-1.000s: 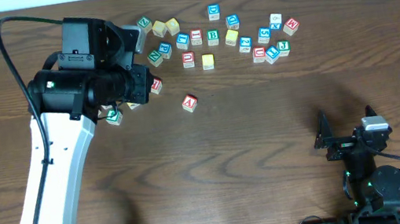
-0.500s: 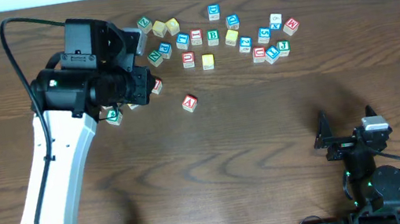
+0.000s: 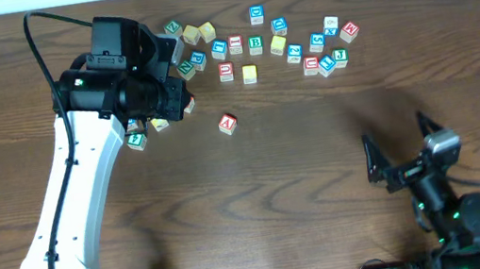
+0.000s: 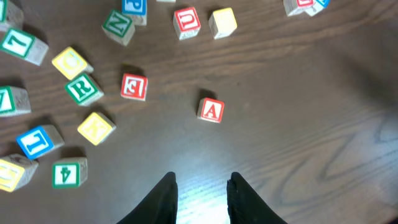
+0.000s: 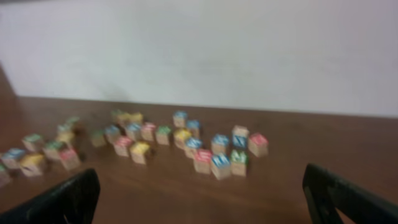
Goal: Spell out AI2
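Three cubes were wanted for AI2, and we judged the job at step one, i.e. fetching the A cube point(image 3: 228, 124), w/ nothing yet lined up. That cube, white face w/ red frame & red letter, sat alone on the bare table point(image 3: 317, 142), apart from the scatter of other cubes point(image 3: 255, 43) toward the far edge. In the wrist cam it lay ahead of the L gripper point(image 4: 202, 190) and a touch to its right, well clear of the fingertips. The L gripper's fingers were parted only narrowly, bare wood btwn them, gripping nothing. The R gripper point(image 3: 401, 147) hovered near the robot's own edge on the other side, spread wide & empty, far from every cube. We couldn't read the I or the 2 in the overhead view, letters too small; presumably both sat somewhere in the scatter. A red-framed cube point(image 4: 134, 86) left of the A in the wrist cam might've been an I or an E; we couldn't tell. Next move, in our judgement: widen the L fingers enough to straddle the A, advance over it, square the jaws to its faces (it sat slightly turned), descend & close. No neighbours crowded it, so approach looked easy. Main risk was nudging the cube w/ a too-narrow opening.
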`<state>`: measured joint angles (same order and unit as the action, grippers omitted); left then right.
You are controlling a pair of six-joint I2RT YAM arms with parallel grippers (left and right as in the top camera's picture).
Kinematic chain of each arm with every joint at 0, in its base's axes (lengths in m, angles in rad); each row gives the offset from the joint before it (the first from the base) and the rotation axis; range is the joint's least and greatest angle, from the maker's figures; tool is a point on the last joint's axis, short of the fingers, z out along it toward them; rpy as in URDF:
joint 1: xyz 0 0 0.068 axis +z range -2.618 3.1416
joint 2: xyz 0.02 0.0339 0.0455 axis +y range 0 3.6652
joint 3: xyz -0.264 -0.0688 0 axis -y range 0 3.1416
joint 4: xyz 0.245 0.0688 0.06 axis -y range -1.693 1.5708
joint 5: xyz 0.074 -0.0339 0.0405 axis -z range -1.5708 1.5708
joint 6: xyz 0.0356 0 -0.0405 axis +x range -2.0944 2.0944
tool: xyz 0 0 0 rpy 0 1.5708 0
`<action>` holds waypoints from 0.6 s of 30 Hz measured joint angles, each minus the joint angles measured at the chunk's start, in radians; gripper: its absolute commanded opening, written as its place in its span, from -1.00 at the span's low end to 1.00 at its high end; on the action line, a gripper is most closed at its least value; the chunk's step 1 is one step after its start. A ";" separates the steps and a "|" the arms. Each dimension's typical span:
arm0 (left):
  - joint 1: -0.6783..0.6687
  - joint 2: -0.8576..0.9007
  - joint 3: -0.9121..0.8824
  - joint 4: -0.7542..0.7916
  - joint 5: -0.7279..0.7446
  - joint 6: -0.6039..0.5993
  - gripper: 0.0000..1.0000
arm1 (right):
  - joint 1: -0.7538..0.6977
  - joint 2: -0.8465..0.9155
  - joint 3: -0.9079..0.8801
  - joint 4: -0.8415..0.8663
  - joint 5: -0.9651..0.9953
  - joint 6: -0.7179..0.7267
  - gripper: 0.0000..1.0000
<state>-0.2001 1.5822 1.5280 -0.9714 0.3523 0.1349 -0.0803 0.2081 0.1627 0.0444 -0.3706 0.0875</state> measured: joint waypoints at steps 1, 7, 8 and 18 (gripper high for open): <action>0.000 0.000 0.000 0.005 0.000 0.001 -0.43 | 0.000 0.061 0.062 -0.007 -0.019 0.000 0.98; 0.002 0.000 -0.001 0.048 -0.058 -0.008 -0.43 | 0.000 0.466 0.478 -0.178 -0.138 -0.015 0.99; 0.004 0.000 -0.001 0.055 -0.080 -0.018 -0.43 | 0.000 0.540 0.552 -0.227 -0.156 -0.017 0.99; 0.174 0.000 -0.001 0.108 -0.151 -0.112 -0.09 | 0.068 1.241 1.393 -0.893 -0.213 -0.137 0.99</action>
<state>-0.0265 1.5822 1.5269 -0.8635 0.2012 0.0231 -0.0128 1.4487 1.5555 -0.8490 -0.5838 -0.0490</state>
